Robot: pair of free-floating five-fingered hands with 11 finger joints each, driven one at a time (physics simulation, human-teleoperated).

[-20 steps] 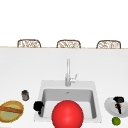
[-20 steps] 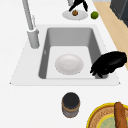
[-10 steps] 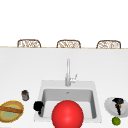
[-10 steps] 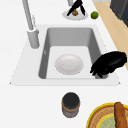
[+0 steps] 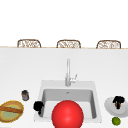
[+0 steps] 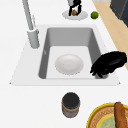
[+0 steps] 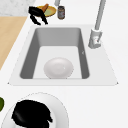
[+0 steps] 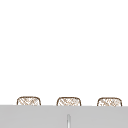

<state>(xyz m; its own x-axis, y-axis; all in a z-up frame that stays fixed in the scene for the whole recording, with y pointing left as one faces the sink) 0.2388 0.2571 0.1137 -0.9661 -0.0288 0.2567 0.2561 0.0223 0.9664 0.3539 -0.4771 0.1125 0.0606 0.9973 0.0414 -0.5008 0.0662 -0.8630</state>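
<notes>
While over sink rim (image 6: 65,82), left hand (image 6: 108,63) palm-down.

The sink (image 6: 47,53) basin lies open apart from the white bowl (image 6: 69,64) on its floor. The faucet (image 6: 30,22) stands at the frame's upper left; the left hand (image 6: 108,63) overhangs the right rim.

Two black hands, one at each side of the scene.
The left hand (image 5: 38,106) hangs at the near left, palm down, its fingers (image 6: 96,71) drooping in a loose downward curl and closed on nothing. The right hand (image 5: 118,101) sits low at the far right, fingers (image 7: 47,117) bent under it; whether they grip anything cannot be told.
</notes>
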